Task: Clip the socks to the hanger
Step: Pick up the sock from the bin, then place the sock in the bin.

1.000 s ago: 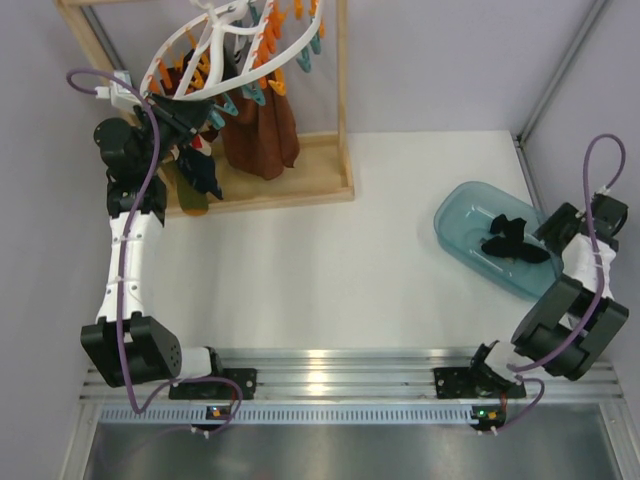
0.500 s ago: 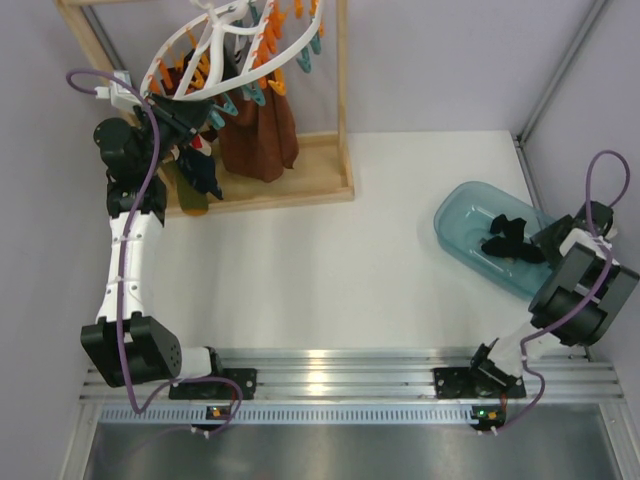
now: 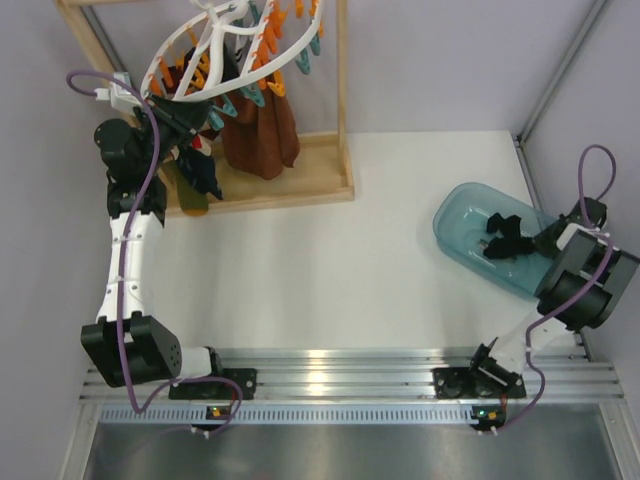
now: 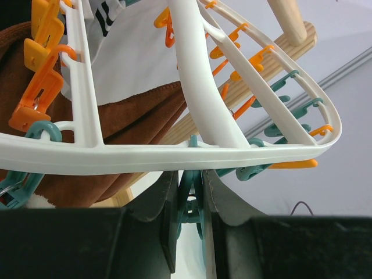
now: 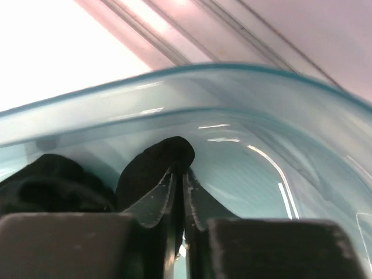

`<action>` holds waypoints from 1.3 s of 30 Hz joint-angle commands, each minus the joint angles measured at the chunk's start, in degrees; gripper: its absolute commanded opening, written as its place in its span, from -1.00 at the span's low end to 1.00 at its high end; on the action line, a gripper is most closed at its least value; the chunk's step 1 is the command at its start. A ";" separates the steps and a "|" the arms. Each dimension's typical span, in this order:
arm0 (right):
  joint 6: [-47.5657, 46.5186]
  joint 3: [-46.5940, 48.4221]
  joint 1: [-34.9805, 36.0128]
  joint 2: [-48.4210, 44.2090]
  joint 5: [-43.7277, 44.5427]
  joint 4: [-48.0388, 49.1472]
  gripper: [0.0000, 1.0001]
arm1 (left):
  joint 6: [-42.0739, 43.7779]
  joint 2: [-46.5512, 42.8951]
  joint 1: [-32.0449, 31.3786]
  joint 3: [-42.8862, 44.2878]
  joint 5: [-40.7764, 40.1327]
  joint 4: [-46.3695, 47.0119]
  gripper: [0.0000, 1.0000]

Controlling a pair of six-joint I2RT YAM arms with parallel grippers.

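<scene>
Left gripper [image 4: 190, 180]: narrowed onto a teal clip [image 4: 186, 215] under the hanger rim.
Right gripper [image 5: 180, 180]: pinched on a black sock [image 5: 154, 163], its fold peaking upward.
Socks [image 3: 505, 240]: in the blue tub [image 3: 460, 215], table's right.
Hanger [image 3: 213, 48]: tilted on the wooden rack [image 3: 300, 190], long axis lower-left to upper-right.

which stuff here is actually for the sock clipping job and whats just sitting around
For the job:
- socks, one pinched by the right gripper
- hanger
- teal clip, squeezed by the left gripper

Just around:
- tub, only holding the socks
- wooden frame
- brown cloth
</scene>
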 commanded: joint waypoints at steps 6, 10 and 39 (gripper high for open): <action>-10.56 2.65 -0.77 -11.78 -11.47 5.44 -1.00 | 0.61 -0.88 0.55 0.16 -0.57 -1.09 -1.00; -17.06 3.70 -0.60 -21.71 -22.37 5.71 -1.00 | 1.40 -1.14 0.55 0.51 -0.39 -1.53 -1.00; -34.07 32.78 63.47 -10.60 -38.92 24.68 -1.00 | -0.53 -0.44 0.55 0.34 8.13 2.69 -1.00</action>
